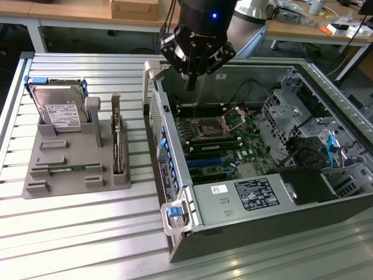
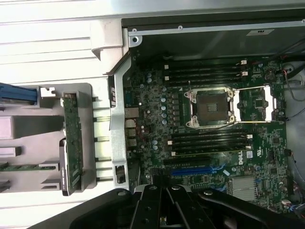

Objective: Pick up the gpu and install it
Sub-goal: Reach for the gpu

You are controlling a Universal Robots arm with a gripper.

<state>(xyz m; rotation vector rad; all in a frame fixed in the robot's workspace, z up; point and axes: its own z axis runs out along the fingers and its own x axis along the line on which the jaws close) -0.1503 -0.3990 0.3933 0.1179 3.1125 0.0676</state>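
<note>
The gpu is a thin green card with a metal end bracket. It stands on edge in a slot of the grey holder tray, at the exterior view's left of the open computer case. In the wrist view the gpu shows as a long green strip beside the case's rear wall. My gripper hangs above the case's back corner, over the motherboard and well apart from the card. Its fingers are pressed together, shut on nothing.
A silver hard drive with a white label leans in the tray, and a slim memory stick lies in it. On the motherboard are an open CPU socket and a blue expansion slot. Drive cages fill the case's right side.
</note>
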